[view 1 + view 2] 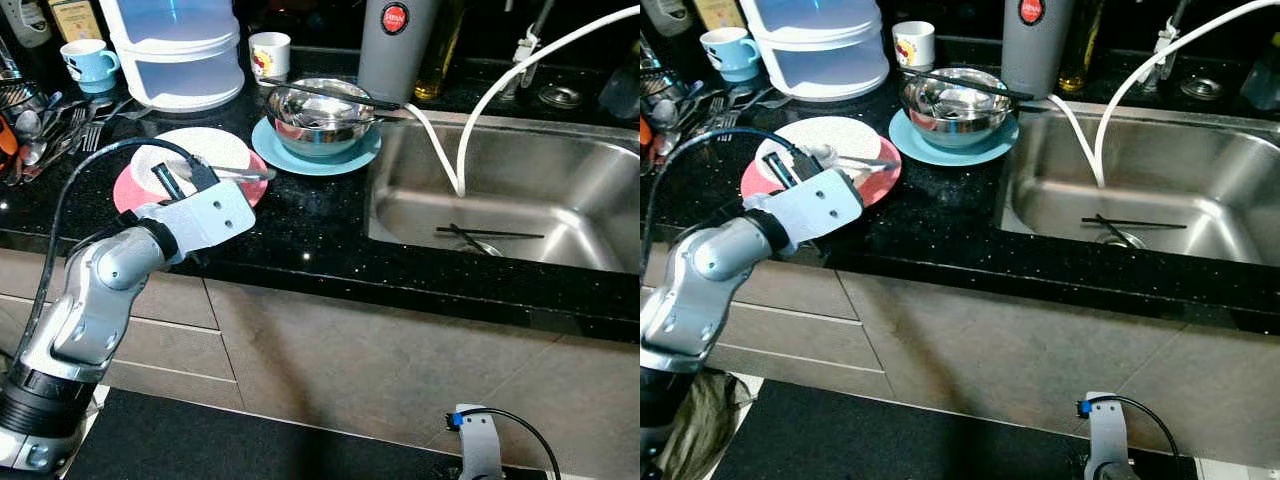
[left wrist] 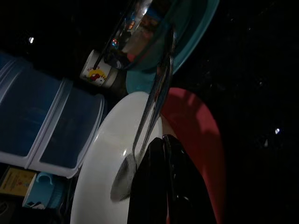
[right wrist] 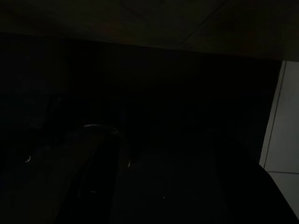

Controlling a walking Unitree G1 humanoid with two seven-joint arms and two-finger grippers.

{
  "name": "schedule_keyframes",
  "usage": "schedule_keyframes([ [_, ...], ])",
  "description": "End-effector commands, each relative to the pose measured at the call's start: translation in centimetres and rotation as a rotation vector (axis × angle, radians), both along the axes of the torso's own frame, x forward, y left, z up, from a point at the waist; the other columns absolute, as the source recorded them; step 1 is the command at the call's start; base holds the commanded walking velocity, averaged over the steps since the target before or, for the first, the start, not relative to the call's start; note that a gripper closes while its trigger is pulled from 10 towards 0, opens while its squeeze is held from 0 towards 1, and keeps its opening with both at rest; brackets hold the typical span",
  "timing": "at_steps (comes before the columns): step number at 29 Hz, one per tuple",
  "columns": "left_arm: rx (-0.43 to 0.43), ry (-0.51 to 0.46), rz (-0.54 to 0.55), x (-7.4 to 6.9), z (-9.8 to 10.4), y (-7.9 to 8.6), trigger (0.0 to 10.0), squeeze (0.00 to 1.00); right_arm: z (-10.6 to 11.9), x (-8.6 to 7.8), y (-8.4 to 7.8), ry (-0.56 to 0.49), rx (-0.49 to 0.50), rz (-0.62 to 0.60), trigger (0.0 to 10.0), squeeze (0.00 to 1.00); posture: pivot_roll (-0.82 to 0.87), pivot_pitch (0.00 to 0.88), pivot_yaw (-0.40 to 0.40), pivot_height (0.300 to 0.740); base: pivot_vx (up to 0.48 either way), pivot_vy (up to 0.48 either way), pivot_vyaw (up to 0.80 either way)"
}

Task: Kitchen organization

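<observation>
Hovering over the white plate stacked on a pink plate, the left gripper, fingers pressed together, sits just beside the spoon lying there; judgement: spread the fingers before straddling the handle, then pinch squarely to avoid skidding.
</observation>
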State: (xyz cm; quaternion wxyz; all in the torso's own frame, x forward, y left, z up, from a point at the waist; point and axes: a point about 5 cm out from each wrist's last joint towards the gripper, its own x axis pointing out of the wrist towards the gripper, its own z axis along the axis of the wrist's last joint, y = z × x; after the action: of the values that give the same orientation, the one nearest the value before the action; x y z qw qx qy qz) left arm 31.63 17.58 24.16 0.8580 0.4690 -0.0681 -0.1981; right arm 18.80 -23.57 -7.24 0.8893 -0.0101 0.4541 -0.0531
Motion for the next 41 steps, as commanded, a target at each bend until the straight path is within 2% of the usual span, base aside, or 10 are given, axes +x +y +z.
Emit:
schedule_keyframes([
  [1,-0.001,0.005,-0.014,0.0,-0.3,-0.3,0.0,0.0,-0.1,-0.3,-0.2,0.01,0.001,-0.013,10.0,0.0,0.05,0.114,-0.022,0.74,0.0,0.0,0.0],
  [9,-0.027,-0.024,-0.028,0.0,0.2,-0.7,0.0,0.0,-0.1,-0.3,-0.2,0.012,0.0,-0.009,10.0,0.0,0.05,0.114,-0.022,0.74,0.0,0.0,0.0],
  [10,-0.05,-0.039,-0.03,0.0,0.5,-0.8,5.9,0.46,-0.1,-0.3,-0.2,0.012,0.0,-0.009,10.0,0.0,0.05,0.115,-0.023,0.74,0.0,0.0,0.0],
  [11,-0.071,-0.05,-0.034,0.0,0.8,-1.0,10.0,1.0,-0.1,-0.3,-0.2,0.012,0.0,-0.009,10.0,0.0,0.05,0.115,-0.023,0.74,0.0,0.0,0.0],
  [14,-0.085,-0.057,-0.041,-0.1,1.1,-1.1,10.0,1.0,-0.1,-0.3,-0.2,0.012,0.0,-0.009,10.0,0.0,0.05,0.116,-0.023,0.74,0.0,0.0,0.0],
  [22,-0.045,-0.098,-0.073,-0.1,1.4,-2.2,10.0,1.0,-0.1,-0.3,-0.2,0.011,0.0,-0.009,10.0,0.0,0.04,0.12,-0.02,0.74,0.0,0.0,0.0],
  [23,-0.034,-0.096,-0.078,-0.1,1.2,-2.2,10.0,0.0,-0.1,-0.3,-0.2,0.01,0.0,-0.009,10.0,0.0,0.04,0.125,-0.016,0.74,0.0,0.0,0.0],
  [31,-0.033,-0.056,-0.094,0.4,0.2,-2.6,10.0,0.0,-0.1,-0.3,-0.2,0.006,-0.001,-0.01,10.0,0.0,0.03,0.136,-0.011,0.74,0.0,0.0,0.0],
  [34,-0.005,-0.05,-0.103,0.6,-0.4,-2.7,10.0,0.0,-0.1,-0.3,-0.1,0.005,0.0,-0.01,10.0,0.0,0.02,0.142,-0.009,0.74,0.0,0.0,0.0],
  [41,0.035,-0.101,-0.097,1.6,0.1,-2.4,10.0,0.0,-0.2,-0.5,-0.1,0.006,0.003,-0.007,10.0,0.0,0.0,0.15,-0.003,0.74,0.0,0.0,0.0],
])
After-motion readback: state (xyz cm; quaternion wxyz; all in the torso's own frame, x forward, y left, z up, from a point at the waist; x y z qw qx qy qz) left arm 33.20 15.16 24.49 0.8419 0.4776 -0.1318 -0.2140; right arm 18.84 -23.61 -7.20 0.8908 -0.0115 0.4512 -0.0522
